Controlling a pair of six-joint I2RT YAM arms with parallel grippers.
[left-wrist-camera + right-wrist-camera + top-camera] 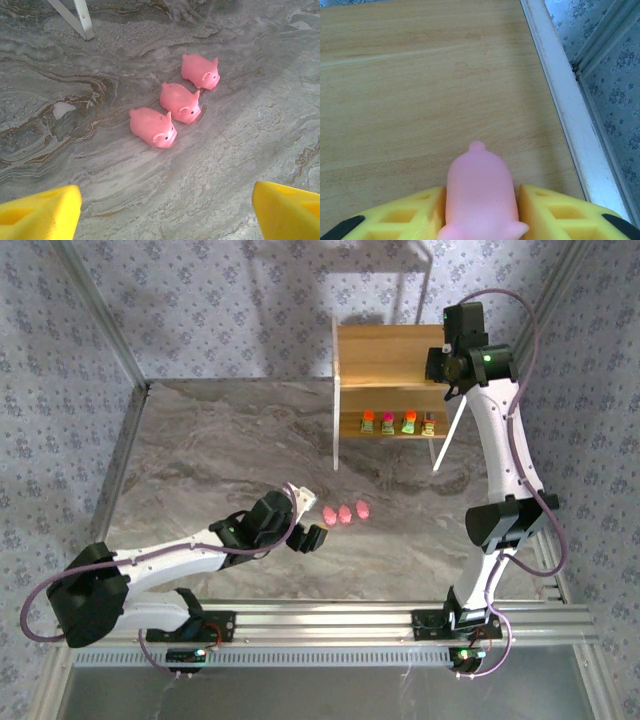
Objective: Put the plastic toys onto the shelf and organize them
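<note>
Three pink pig toys lie in a row on the marble table, seen from above as pigs. My left gripper hovers just short of them, open and empty; from above the left gripper sits left of the row. A fourth pink pig rests on the shelf's top board, between the yellow pads of my right gripper, with a thin gap at the right pad. Several blocky toys stand in a line on the lower board of the shelf.
The shelf's white side frame runs along the right of the top board, close to the held-out pig. A white shelf leg stands beyond the pigs. A patterned wall is behind the shelf. Aluminium rails edge the near side.
</note>
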